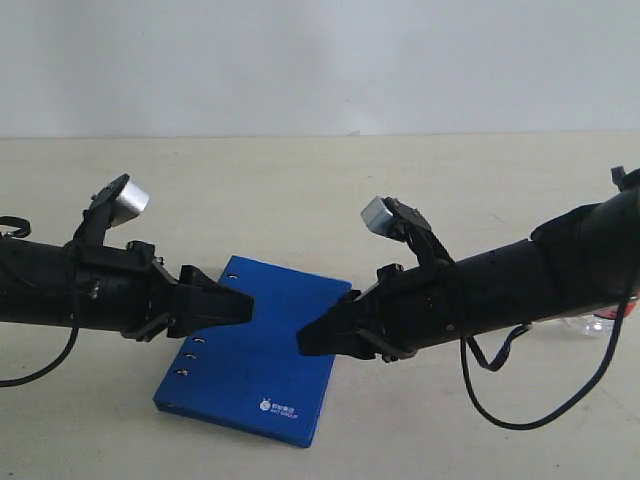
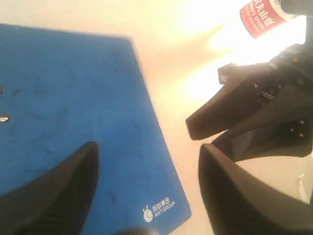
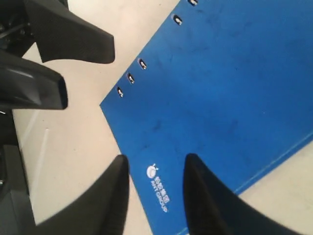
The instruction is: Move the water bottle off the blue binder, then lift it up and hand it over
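The blue binder [image 1: 262, 360] lies flat on the table with nothing on its cover; it also shows as the blue binder [image 2: 73, 93] and the blue binder [image 3: 234, 83]. The water bottle [image 1: 598, 322] rests on the table at the far right, mostly hidden behind my right arm; only its red label [image 2: 261, 17] shows in the left wrist view. My left gripper [image 1: 243, 306] hovers over the binder's left part, open and empty [image 2: 146, 161]. My right gripper [image 1: 308, 342] hangs over the binder's right edge, open and empty [image 3: 152, 164]. The two tips face each other, a short gap apart.
The beige table [image 1: 320, 190] runs back to a white wall. Black cables [image 1: 500, 400] hang below the right arm and touch the table. In each wrist view the other arm's gripper shows: right gripper [image 2: 244, 112], left gripper [image 3: 54, 54].
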